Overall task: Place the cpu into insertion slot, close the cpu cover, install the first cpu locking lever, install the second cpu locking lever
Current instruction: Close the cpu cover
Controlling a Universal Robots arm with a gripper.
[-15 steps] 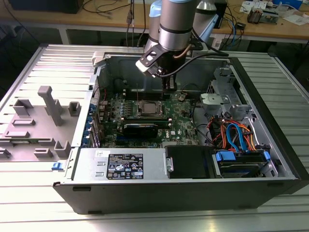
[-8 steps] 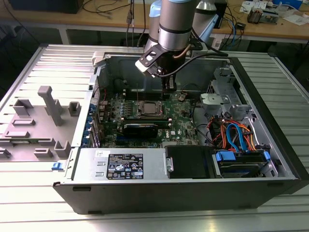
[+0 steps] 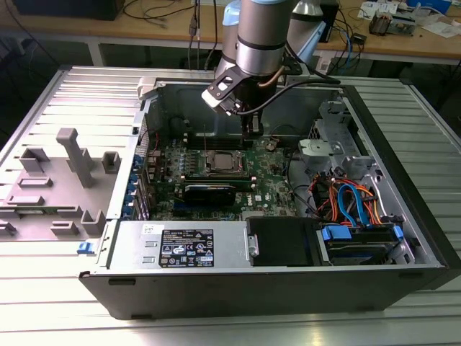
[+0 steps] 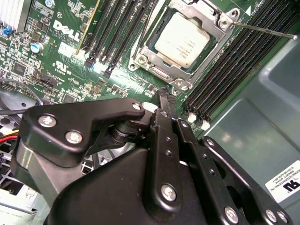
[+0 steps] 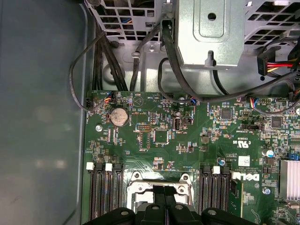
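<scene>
Exterior view: an open computer case (image 3: pixel 252 295) is seen lying on its side on a ribbed metal counter (image 3: pixel 57 317), with the green motherboard (image 3: pixel 274 191) exposed inside. The arm is lowered into the case, and the pincer (image 3: pixel 251 132) is held just above the board, near the cpu (image 3: pixel 220 161) and on the exterior view's right of it, with no contact between them.

In the second wrist view the cpu (image 4: pixel 183 40) is shown seated in its socket, its dull silver top facing up. The cpu cover (image 4: pixel 213 18) is laid down flat around it, so that the chip is framed by the central cut-out. A thin metal lever (image 4: pixel 265 30) is seen running from one corner of the cover out over the black memory slots (image 4: pixel 234 61).

In both wrist views the fingers of the pincer (image 4: pixel 162 93) (image 5: pixel 165 190) are pressed together, and nothing is gripped between them. In the first wrist view the fingertips are placed over the edge of the cover (image 5: pixel 159 177), and a round coin battery (image 5: pixel 118 116) is visible farther along the board.
</scene>
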